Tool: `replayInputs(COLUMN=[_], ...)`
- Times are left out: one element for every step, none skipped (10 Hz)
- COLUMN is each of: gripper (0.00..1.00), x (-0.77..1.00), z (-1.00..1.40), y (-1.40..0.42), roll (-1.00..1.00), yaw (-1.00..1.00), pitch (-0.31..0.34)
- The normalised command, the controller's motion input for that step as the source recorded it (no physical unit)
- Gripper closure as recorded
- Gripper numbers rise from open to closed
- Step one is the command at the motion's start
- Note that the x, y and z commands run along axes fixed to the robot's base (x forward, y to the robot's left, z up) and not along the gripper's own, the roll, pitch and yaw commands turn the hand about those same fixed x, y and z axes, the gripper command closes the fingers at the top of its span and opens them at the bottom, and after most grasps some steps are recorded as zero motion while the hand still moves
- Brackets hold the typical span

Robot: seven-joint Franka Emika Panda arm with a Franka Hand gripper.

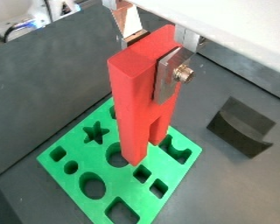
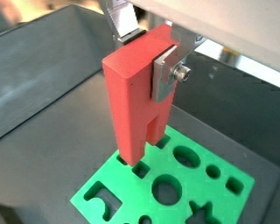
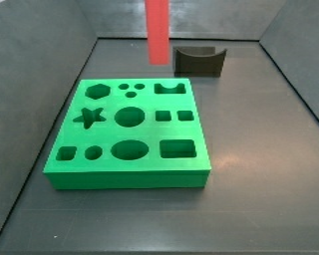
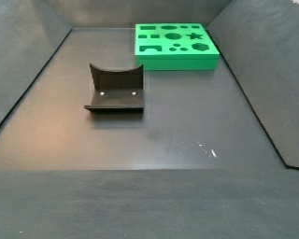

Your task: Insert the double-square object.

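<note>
My gripper (image 1: 152,57) is shut on the upper end of the double-square object (image 1: 136,105), a tall red bar that hangs upright. One silver finger (image 1: 171,74) presses on its side face, and the other finger shows behind the bar. The bar's split lower end hangs above the green board with shaped holes (image 1: 78,162), apart from it. Both wrist views show this; the gripper (image 2: 149,54) holds the bar (image 2: 130,105) over the board (image 2: 166,188). In a side view only the bar (image 3: 159,30) shows above the board's (image 3: 129,129) far edge. The gripper is out of view there.
A dark grey curved block (image 3: 199,60) stands on the floor beyond the board's far right corner, and also shows in a wrist view (image 1: 241,127). In a side view the block (image 4: 115,89) lies in front of the board (image 4: 177,45). Grey walls enclose the floor.
</note>
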Motion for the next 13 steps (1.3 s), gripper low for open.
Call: replayInputs(gripper=[1.00,1.00,1.00,1.00,1.00,1.00,1.00,1.00,1.00,1.00,1.00,1.00,1.00], x=[0.08,0.14,0.16,0.19,0.19,0.19,0.17,0.16,0.09,0.09,0.13,0.14,0.13], z=[-0.48,-0.45,-0.41,-0.39,-0.39,-0.37,-0.35,-0.35,-0.30,-0.28,-0.23,-0.20,-0.22], y=[-0.04,-0.05,-0.05,-0.05,-0.05,-0.04,-0.03,-0.03,-0.02,0.00,0.00,0.00,0.00], roll=[0.06,0.05,0.04,0.03,0.03,0.01,0.01,0.01,0.00,0.00,0.00,0.00,0.00], yaw=[-0.98,-0.93,-0.91,-0.89,-0.89,-0.89,-0.91,-0.91,-0.97,-0.98,-0.96,-0.96,-0.97], pitch=[-0.033,-0.017,-0.010,-0.009,-0.004,-0.003,-0.003,0.000,0.000,0.000,0.000,0.000,0.000])
